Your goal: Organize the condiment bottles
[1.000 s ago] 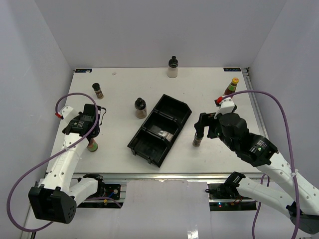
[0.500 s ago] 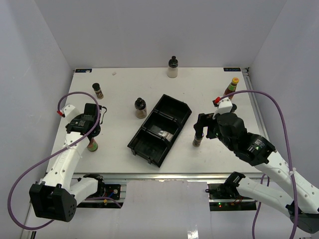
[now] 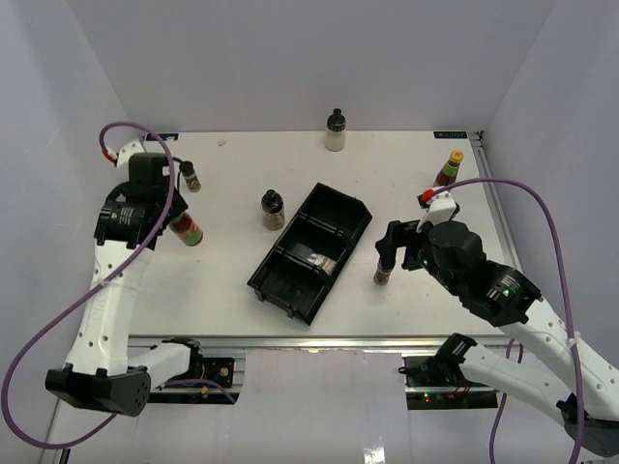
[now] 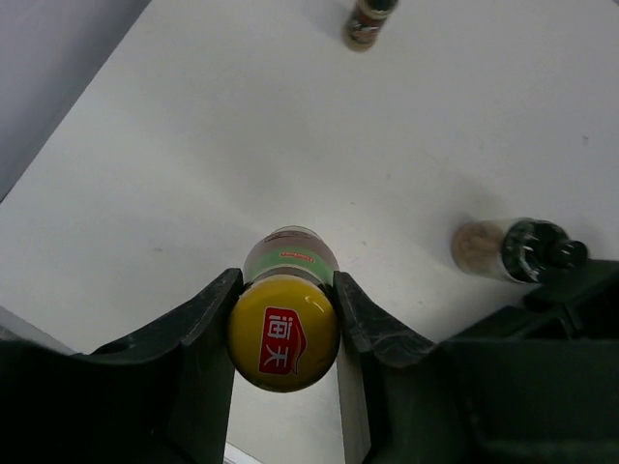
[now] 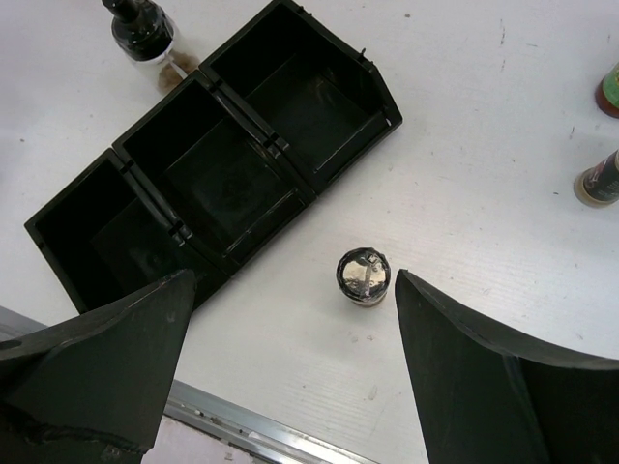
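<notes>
Yellow-capped red-sauce bottle is pinched in the left gripper over the table's left side. Right gripper hangs spread wide above a silver-lidded jar, which stands upright on the table just beside the black three-compartment tray.

Plain white bench fills the middle, matte and evenly lit, with only soft, short shadows. A pale grey far wall rises straight behind it. The left wall and right wall angle in, boxing the space. Along the near edge runs a silver metal rail.
</notes>
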Robot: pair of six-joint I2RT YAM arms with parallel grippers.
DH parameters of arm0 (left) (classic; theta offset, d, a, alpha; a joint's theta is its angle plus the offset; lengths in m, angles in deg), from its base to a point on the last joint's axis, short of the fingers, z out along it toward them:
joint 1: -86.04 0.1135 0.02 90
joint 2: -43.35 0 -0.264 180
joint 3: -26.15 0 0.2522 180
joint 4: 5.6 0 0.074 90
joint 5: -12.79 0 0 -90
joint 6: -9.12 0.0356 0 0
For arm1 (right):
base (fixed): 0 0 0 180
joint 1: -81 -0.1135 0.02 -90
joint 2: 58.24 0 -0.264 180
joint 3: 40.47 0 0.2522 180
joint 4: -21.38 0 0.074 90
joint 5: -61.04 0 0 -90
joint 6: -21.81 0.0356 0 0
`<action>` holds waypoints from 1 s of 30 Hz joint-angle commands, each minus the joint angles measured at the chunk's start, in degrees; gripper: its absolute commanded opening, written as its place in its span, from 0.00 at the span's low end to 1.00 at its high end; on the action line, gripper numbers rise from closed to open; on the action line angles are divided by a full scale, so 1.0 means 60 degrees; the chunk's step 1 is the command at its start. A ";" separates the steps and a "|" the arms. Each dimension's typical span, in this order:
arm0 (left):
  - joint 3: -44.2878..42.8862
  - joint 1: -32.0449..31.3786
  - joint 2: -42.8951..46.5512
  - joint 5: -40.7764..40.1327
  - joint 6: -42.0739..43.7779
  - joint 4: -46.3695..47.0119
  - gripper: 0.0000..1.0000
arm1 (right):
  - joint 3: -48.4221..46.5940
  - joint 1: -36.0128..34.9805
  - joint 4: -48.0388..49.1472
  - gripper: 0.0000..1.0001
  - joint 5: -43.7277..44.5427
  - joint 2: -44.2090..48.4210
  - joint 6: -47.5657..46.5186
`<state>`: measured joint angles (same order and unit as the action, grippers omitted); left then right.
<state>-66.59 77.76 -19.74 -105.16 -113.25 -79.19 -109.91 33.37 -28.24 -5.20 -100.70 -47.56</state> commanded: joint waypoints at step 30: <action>-0.5455 -0.4899 -0.6603 0.3941 0.4106 0.5147 0.00 | 0.0950 0.0000 0.2178 0.90 0.1211 0.1949 -0.1181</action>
<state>-94.06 51.63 -59.14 -78.11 -92.91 -58.40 -104.24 33.37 -20.33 -1.64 -90.28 -52.26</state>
